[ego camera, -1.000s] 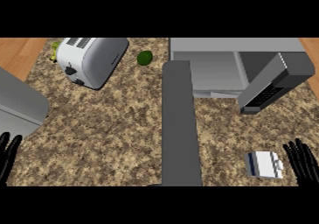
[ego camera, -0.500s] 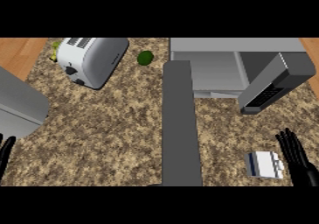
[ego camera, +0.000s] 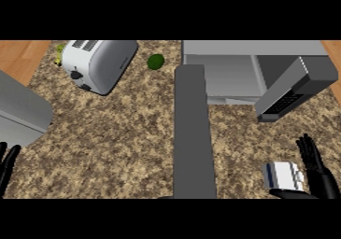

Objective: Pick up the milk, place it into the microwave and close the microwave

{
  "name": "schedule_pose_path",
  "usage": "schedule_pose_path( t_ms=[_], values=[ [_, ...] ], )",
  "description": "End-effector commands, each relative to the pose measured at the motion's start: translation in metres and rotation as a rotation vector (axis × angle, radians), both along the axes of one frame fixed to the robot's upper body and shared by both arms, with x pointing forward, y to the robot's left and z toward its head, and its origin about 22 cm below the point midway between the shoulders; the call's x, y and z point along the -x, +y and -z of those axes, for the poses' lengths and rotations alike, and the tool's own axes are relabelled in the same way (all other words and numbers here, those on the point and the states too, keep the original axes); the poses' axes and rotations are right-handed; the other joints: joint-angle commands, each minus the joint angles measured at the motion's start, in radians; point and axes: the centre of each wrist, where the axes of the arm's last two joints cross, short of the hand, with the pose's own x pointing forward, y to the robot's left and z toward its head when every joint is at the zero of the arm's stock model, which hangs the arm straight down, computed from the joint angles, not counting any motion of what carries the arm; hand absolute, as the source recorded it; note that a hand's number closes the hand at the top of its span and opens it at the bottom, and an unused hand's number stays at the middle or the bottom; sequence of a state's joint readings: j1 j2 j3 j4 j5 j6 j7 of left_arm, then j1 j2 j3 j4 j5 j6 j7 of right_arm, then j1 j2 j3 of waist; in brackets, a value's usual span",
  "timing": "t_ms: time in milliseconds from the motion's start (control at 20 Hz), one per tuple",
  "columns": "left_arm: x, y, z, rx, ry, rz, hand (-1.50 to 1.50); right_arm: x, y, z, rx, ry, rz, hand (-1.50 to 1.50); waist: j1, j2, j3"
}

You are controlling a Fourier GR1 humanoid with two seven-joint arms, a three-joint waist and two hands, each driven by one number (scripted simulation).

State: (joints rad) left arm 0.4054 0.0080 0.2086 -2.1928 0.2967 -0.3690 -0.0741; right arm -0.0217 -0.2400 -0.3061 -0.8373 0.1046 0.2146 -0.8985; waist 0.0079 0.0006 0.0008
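Note:
The milk (ego camera: pixel 281 175) is a small white carton with a blue side, lying on the speckled counter at the lower right. My right hand (ego camera: pixel 315 170) is open just right of it, fingers straight and pointing up, thumb reaching under the carton's near end. The microwave (ego camera: pixel 235 70) stands at the top right with its door (ego camera: pixel 295 88) swung open toward me. My left hand (ego camera: pixel 3 169) is open at the lower left edge, resting with fingers up.
A white toaster (ego camera: pixel 98 63) lies at the top left, with a green lime (ego camera: pixel 155 61) beside it. The microwave's long grey door (ego camera: pixel 193 135) runs down the middle of the counter. A grey appliance corner (ego camera: pixel 17 112) sits at the left.
My right hand has moved left and up toward the milk carton, now flanking it. My left hand has stayed at the left edge.

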Motion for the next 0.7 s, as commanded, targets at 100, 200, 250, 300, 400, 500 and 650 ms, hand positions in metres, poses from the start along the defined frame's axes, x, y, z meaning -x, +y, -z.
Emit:
schedule_pose_path(
  t_ms=[100, 200, 250, 300, 400, 500, 650],
  values=[
    [0.017, -0.002, -0.002, -0.007, 0.001, -0.009, -1.5, 0.01, -0.011, 0.027, 0.032, 0.019, 0.034, -1.5, 0.005, 0.0, 0.0],
    [0.001, 0.003, -0.002, -0.001, 0.001, 0.003, -1.5, 0.001, -0.018, 0.022, -0.041, 0.024, -0.033, -1.5, 0.002, 0.001, 0.0],
    [-0.002, 0.004, 0.003, 0.005, -0.002, 0.015, -1.5, 0.008, -0.022, 0.022, -0.107, 0.031, -0.086, -1.5, 0.004, 0.002, 0.001],
    [-0.006, 0.011, 0.005, 0.008, 0.004, -0.001, -1.5, 0.001, -0.021, 0.019, -0.133, 0.043, -0.145, -1.5, 0.004, 0.003, 0.002],
    [-0.003, 0.001, 0.004, 0.017, 0.018, 0.01, -1.5, 0.005, -0.018, 0.019, -0.188, 0.093, -0.276, -1.5, 0.002, 0.001, 0.002],
    [-0.006, 0.009, 0.004, 0.005, 0.017, 0.015, -1.5, -0.003, -0.006, 0.02, -0.246, 0.096, -0.379, -1.5, 0.004, 0.001, 0.002],
    [0.0, -0.003, 0.001, 0.013, 0.011, 0.017, -1.5, -0.001, 0.015, 0.028, -0.323, 0.025, -0.402, 1.5, 0.005, -0.002, 0.004]
  ],
)
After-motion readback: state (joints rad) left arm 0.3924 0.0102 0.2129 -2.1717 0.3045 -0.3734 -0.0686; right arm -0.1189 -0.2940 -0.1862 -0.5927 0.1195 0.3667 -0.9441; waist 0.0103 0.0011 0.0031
